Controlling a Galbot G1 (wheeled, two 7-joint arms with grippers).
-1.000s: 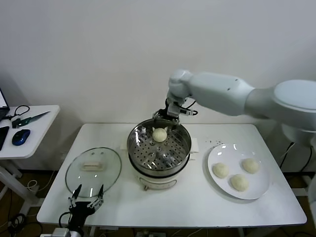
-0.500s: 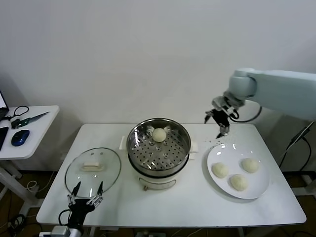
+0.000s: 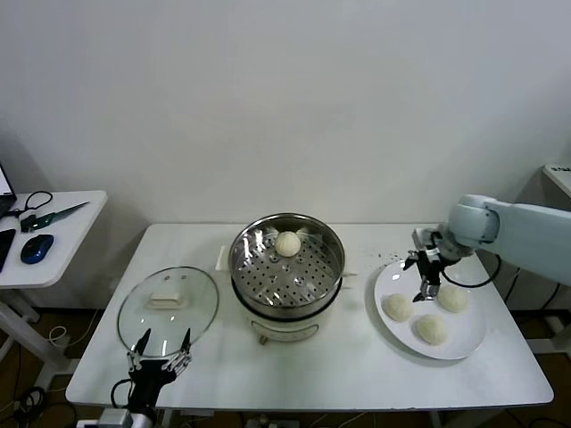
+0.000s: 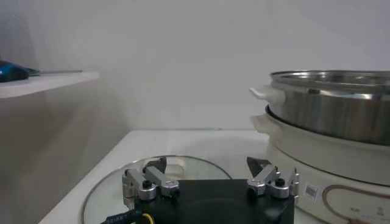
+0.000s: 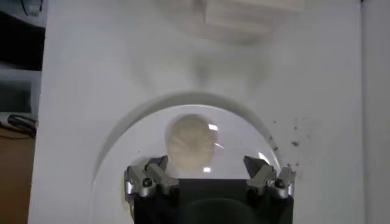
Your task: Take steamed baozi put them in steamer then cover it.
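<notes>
A plain white wall stood behind a white tabletop [image 3: 357,357]. At its middle sat the steamer [image 3: 287,276], a shiny steel pot on a cream base, uncovered, its perforated tray showing. One bun [image 3: 287,242] lay on the tray toward the far rim. The cover [image 3: 169,309], clear glass with a cream handle, lay flat on the tabletop to the left of the steamer, close beside it but apart.

To the right of the steamer was a white plate [image 3: 468,339] carrying three more buns [image 3: 433,329]: one nearest the steamer, one toward the front, one on the far right side.

The right hand [image 3: 423,275] hung over the far middle part of the plate, pointing down, its fingers spread apart and holding nothing. In the right wrist view the right hand's two fingertips [image 5: 146,179] stood wide on either side of a single bun [image 5: 191,143] lying on the plate [image 5: 116,176] beneath them, not touching it.

The left hand [image 3: 160,349] waited low at the front edge of the tabletop, just before the cover, fingers apart and empty. Its wrist view showed the cover's rim [image 4: 122,176] just beyond the fingers, and the steamer [image 4: 329,115] rising close by.

A small side table [image 3: 53,236] at the far left held a blue mouse [image 3: 37,248] and cables.
</notes>
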